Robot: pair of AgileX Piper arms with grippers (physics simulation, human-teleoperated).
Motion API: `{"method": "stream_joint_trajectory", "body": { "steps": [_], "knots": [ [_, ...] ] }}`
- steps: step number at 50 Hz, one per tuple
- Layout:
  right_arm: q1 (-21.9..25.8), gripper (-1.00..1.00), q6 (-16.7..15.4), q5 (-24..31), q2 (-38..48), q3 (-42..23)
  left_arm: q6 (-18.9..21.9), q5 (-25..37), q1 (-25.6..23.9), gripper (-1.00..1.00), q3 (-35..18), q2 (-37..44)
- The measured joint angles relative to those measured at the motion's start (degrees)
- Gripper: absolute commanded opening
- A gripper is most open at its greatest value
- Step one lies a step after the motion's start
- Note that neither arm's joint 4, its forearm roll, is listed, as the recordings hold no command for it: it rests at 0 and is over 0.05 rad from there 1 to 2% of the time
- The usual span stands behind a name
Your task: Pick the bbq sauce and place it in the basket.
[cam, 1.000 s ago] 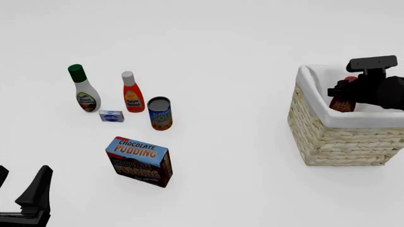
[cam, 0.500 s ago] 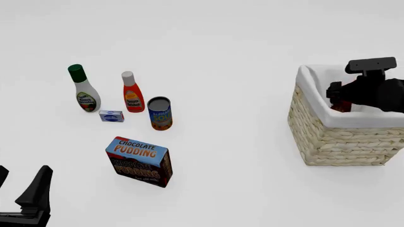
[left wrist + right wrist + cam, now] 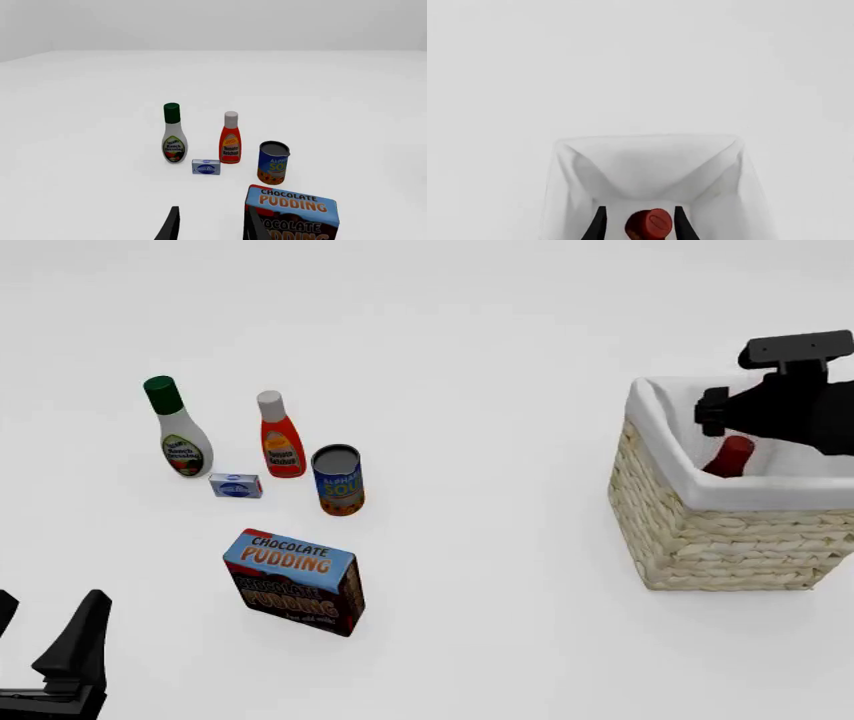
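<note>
Currently the bbq sauce sits inside the basket, its red cap showing just below the right pincer. In the right wrist view the cap lies between the two spread fingers with a gap on each side, so I judge the right pincer released and the bottle resting on the white cloth lining.

Risks, judged from this moment only:
- The cap is close to the fingertips. Any sideways drift while withdrawing could clip it and tip the bottle against the lining.
- Whether the bottle stands upright or leans cannot be told; only the cap and a bit of the neck show. A leaning bottle could slide if nudged.
- The basket's near rim is just beside the pincer; a low retreat could snag the cloth.

Pose: right arm reaches over the basket opening, pincer pointing down into it, wrist camera above. Left pincer is parked low over the tabletop, open and empty, with the chocolate pudding box just beside it. Beyond that stand the soup can, ketchup bottle and ranch dressing bottle.
</note>
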Motion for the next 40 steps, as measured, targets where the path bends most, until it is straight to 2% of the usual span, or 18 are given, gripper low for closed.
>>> {"method": "stream_joint_trajectory", "body": {
  "steps": [40],
  "knots": [
    [2.79, 1.00, -1.40, 7.94, -13.36, -4.65, 0.00, 0.00, 0.00, 1.00, 0.00, 0.00]
  ]
}}
